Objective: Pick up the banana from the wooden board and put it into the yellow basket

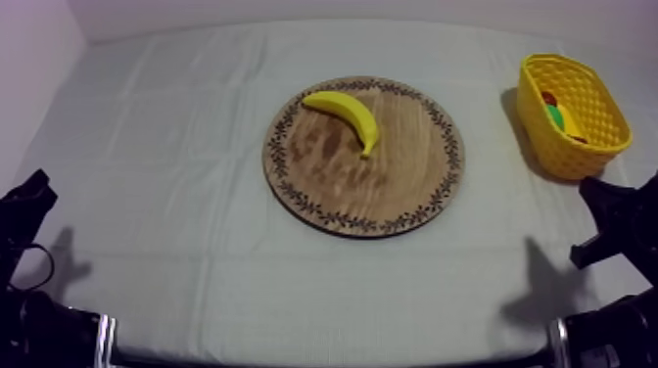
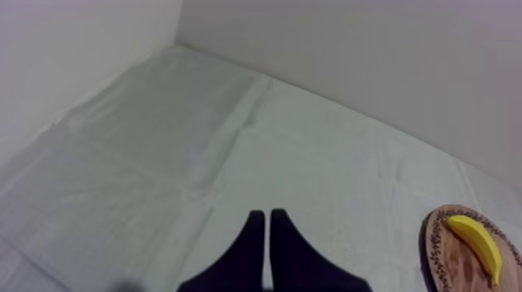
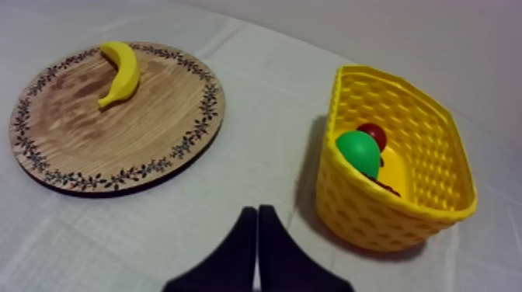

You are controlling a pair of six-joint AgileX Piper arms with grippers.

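Now, your left gripper (image 2: 266, 214) has its fingers pressed together into a narrow wedge with nothing between them, over bare cloth (image 2: 155, 155). The board (image 2: 450, 260) sits well to the right of those jaws, off toward the table's middle. Your right gripper (image 3: 257, 210) is likewise clenched on nothing. Just ahead of its jaws stands the basket (image 3: 373, 217), holding a green fruit (image 3: 359, 153) and a small red fruit (image 3: 374, 133). The banana (image 3: 120, 71) lies on the board's far half, well apart from both jaws and outside the basket.
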